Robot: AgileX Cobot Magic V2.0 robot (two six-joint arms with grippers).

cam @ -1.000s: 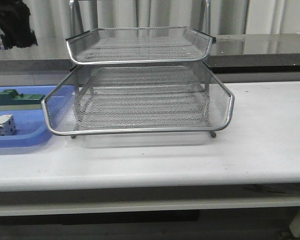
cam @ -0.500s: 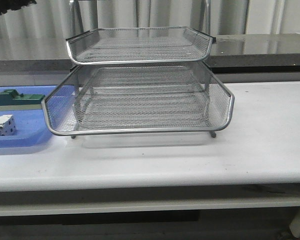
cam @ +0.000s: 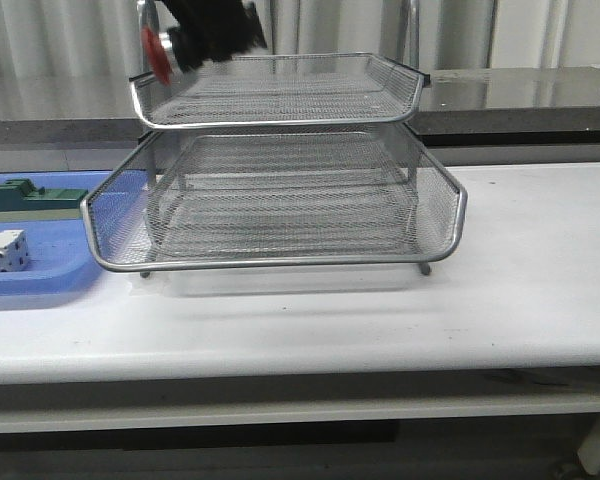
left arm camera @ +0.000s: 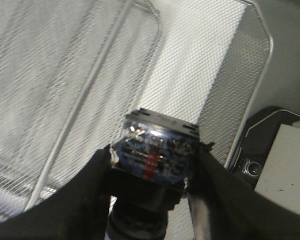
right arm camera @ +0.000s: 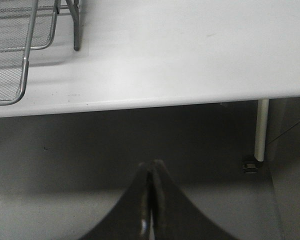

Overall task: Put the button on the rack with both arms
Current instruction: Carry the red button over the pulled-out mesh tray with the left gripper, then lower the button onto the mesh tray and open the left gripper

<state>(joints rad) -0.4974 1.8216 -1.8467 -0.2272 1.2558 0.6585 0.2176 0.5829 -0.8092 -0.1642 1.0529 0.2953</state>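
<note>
The red-headed push-button switch with a black body and blue rear block (left arm camera: pixel 155 155) is clamped between the left arm's black fingers (left arm camera: pixel 92 185), held above the top tier of the silver wire-mesh two-tier rack (cam: pixel 280 160), near its back-left corner. The rack stands on the white surface (cam: pixel 520 280). The right arm's fingers (right arm camera: pixel 150 200) are pressed together, holding nothing, beyond the surface's front edge.

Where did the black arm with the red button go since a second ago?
The left gripper, jaws shut on the button, swung from the far left edge rightward to above the rack's top tier, left end. The rack, blue tray and its green and white parts stayed put.
</note>
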